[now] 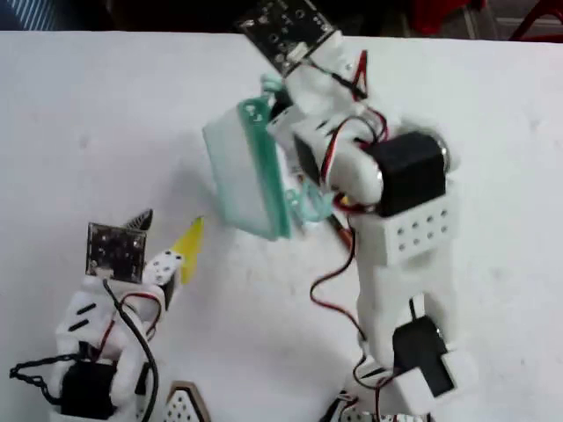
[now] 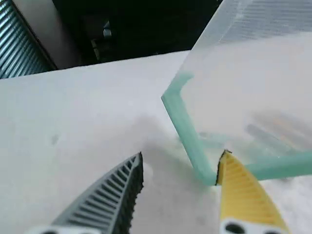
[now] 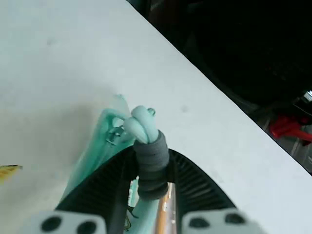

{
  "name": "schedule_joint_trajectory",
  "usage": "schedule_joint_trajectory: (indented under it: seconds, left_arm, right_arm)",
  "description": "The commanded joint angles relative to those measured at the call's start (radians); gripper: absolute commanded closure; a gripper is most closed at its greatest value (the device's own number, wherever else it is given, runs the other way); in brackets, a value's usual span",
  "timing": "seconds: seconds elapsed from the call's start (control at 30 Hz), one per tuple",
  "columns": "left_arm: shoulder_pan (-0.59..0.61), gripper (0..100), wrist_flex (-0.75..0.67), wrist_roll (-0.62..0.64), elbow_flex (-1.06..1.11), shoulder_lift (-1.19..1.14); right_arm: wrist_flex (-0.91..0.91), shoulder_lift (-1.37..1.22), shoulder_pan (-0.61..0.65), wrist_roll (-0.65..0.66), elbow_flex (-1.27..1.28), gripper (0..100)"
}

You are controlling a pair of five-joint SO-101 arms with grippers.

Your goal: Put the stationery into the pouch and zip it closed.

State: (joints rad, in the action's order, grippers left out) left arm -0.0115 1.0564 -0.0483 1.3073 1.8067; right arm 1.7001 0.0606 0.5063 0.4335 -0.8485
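Left of the pouch [image 1: 246, 171], the white surface [image 1: 97, 114] lies bare and wide, so a pass from that side meets nothing. The pouch itself is tilted up on edge, a wall across the middle. Right of the pouch, the right arm [image 1: 387, 202] crowds against it, with wires [image 1: 330, 294] looping down, blocking that side. In front of the pouch, the left gripper [image 1: 171, 220] has its fingers [image 2: 107, 200] spread, the yellow one seemingly touching the pouch's teal corner.
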Motion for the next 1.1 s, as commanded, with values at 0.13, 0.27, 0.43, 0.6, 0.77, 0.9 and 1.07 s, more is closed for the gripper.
schedule_joint_trajectory:
  seconds: [0.13, 0.27, 0.43, 0.6, 0.77, 0.9, 1.07]
  left_arm:
    - [-0.041, 74, 0.071, 0.006, -0.152, -0.018]
    - [-0.108, 73, 0.187, 0.005, -0.293, -0.018]
    - [-0.120, 68, 0.258, 0.003, -0.358, -0.018]
    - [-0.090, 68, 0.267, 0.003, -0.365, -0.018]
    - [0.028, 68, 0.218, 0.005, -0.382, -0.016]
    - [0.033, 68, 0.270, 0.006, -0.466, -0.016]
    - [-0.062, 68, 0.311, 0.009, -0.526, -0.016]
  right_arm:
    - [0.016, 0.047, 0.119, -0.129, -0.002, 98.1]
    - [-0.010, 0.064, 0.125, -0.219, -0.014, 98.1]
    - [-0.021, 0.061, 0.122, -0.293, -0.077, 98.1]
    - [-0.076, 0.025, 0.119, -0.293, -0.077, 98.1]
    - [-0.081, -0.038, 0.091, -0.295, -0.084, 98.1]
    - [-0.081, -0.065, 0.087, -0.365, -0.084, 98.1]
    - [-0.082, -0.068, 0.094, -0.393, -0.084, 98.1]
